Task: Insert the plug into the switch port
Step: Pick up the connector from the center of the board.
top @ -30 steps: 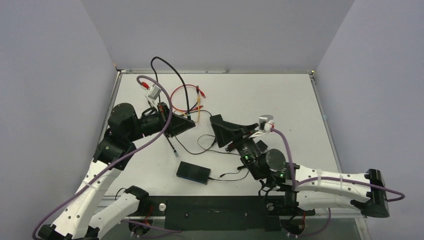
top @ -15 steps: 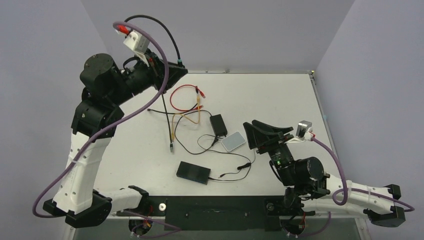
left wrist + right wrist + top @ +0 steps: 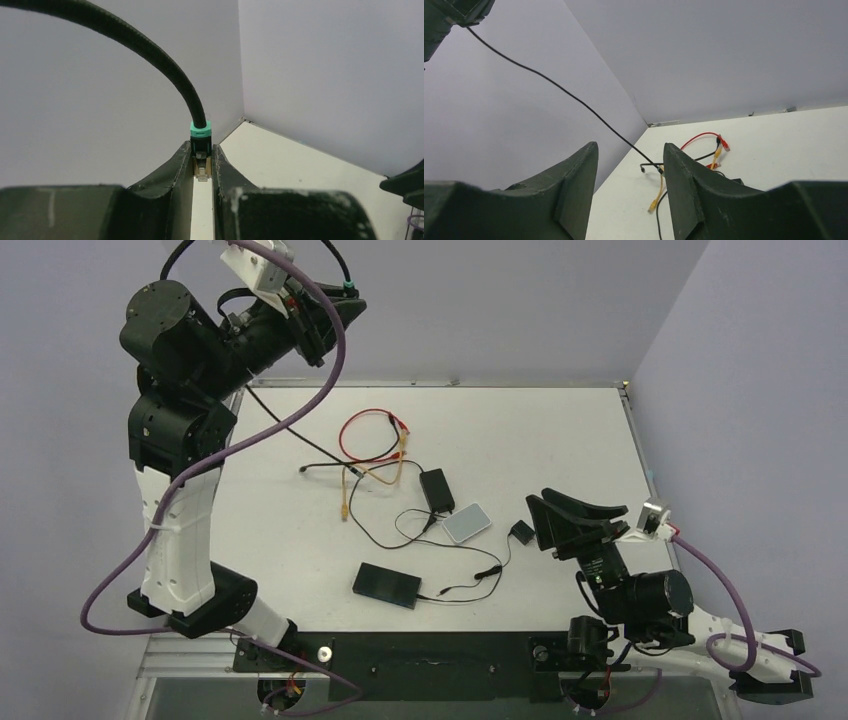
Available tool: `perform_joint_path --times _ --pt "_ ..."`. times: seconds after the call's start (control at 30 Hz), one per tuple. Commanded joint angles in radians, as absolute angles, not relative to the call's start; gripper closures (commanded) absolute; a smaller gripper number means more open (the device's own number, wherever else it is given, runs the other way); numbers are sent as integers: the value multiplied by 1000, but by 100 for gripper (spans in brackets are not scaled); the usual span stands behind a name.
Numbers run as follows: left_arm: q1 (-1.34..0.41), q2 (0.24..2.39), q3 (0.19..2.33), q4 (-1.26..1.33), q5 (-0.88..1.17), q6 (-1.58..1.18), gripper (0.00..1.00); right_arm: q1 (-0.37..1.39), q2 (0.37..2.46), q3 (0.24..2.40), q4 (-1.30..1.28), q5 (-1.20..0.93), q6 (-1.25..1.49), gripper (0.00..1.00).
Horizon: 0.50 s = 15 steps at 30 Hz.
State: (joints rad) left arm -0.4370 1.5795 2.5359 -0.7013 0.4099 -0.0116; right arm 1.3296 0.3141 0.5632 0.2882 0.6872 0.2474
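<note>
Left arm (image 3: pixel 178 510) stands raised high above the far left corner of the table (image 3: pixel 560 430), left gripper (image 3: pixel 201 152) pinched on the plug (image 3: pixel 200 131). Right arm (image 3: pixel 655 595) sits folded low by the near right corner, right gripper (image 3: pixel 630 147) parted.

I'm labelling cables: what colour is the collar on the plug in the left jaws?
Teal green collar, best seen in the left wrist view.
</note>
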Motion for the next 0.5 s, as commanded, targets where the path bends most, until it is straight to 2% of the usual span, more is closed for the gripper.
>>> perform_joint_path --times 0.0,0.27,0.47 --pt "-440 1495 2422 -762 560 47 100 1335 289 546 233 669 200 53" --pt "-588 1324 1922 -827 453 63 100 1334 337 597 145 635 182 52" --pt "-789 1351 1747 -955 256 49 100 1335 346 713 -94 609 144 52"
